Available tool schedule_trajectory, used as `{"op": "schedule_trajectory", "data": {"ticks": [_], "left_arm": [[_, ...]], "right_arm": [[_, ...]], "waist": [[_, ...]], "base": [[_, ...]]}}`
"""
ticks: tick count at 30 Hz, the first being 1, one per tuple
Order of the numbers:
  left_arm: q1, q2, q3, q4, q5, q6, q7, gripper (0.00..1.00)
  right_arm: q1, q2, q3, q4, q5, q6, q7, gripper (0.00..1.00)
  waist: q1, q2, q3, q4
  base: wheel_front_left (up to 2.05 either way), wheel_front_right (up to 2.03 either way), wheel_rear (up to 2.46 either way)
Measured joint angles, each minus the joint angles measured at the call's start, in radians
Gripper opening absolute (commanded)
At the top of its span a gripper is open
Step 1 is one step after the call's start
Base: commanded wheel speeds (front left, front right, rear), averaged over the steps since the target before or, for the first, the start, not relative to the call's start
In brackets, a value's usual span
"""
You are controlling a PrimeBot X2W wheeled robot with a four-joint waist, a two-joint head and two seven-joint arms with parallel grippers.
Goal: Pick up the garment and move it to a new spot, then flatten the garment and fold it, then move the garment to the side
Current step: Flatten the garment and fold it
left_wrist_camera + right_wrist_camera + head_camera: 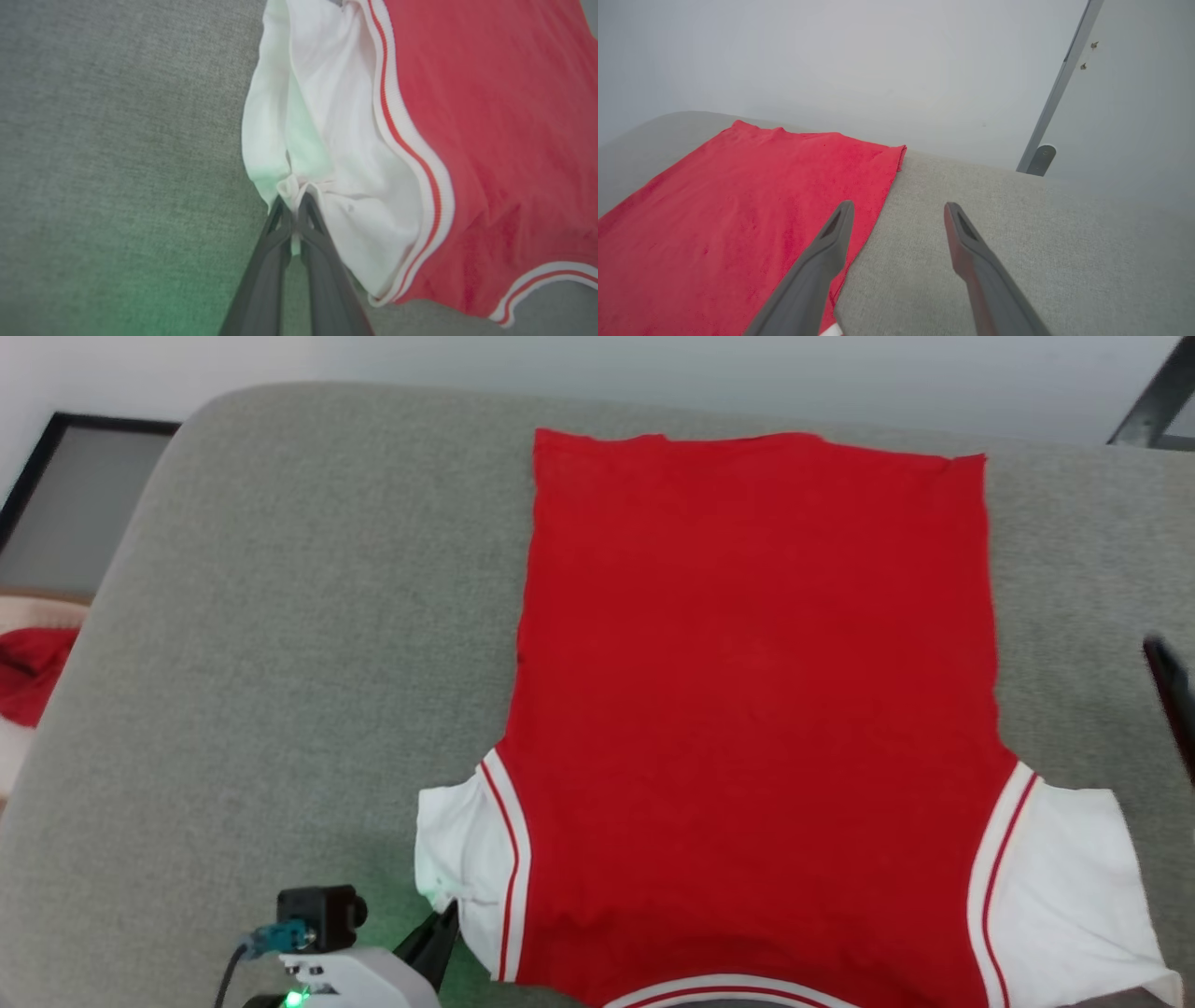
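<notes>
In the head view the garment [756, 709] lies spread flat on the grey worktop [280, 663], plain red side up, hem at the far end and collar trim at the near edge. Its white left sleeve [462, 859] is bunched, and the left gripper [439, 926] meets that sleeve's near corner. The right sleeve [1064, 887] lies flat. A blurred dark finger of the right gripper [1172, 695] shows just right of the garment. Well left of the garment, beyond the worktop, lies a red cloth [28, 677]. In the left wrist view the left gripper [292, 210] has its fingers pressed together, pinching a gathered bit of the white sleeve [336, 116]; the garment's red body [490, 116] runs off to the right. In the right wrist view the right gripper [899, 210] stands spread wide and holds nothing, one finger over the garment's [738, 210] side edge, the other over bare worktop [1017, 224]. Beyond the garment are a pale wall and a slanted metal bar [1057, 88].
</notes>
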Motion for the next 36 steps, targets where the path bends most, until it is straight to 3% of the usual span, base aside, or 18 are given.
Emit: {"op": "schedule_trajectory", "data": {"ticks": [8,19,30,36], "left_arm": [[-0.070,-0.058,-0.041,0.016,0.039,-0.040,-0.019,0.00],[-0.152,-0.147,-0.100,0.074,0.072,-0.120,-0.056,0.00],[-0.226,-0.235,-0.149,0.151,0.091,-0.203,-0.092,0.00],[-0.246,-0.273,-0.158,0.188,0.088,-0.232,-0.109,0.00]], "right_arm": [[-0.407,-0.031,0.109,0.253,-0.023,-0.001,0.164,1.00],[-0.809,-0.073,0.217,0.669,-0.045,0.000,0.460,1.00],[-1.010,-0.040,0.170,0.974,-0.170,0.000,0.641,1.00],[-1.073,-0.026,0.119,1.064,-0.276,0.000,0.667,1.00]], "waist": [[0.0000,0.0000,0.038,0.057],[0.0000,0.0000,0.117,0.165],[0.0000,0.0000,0.199,0.283],[0.0000,0.0000,0.232,0.335]], "base": [[0.00,0.00,0.00],[0.00,0.00,0.00],[0.00,0.00,0.00],[0.00,0.00,0.00]]}}
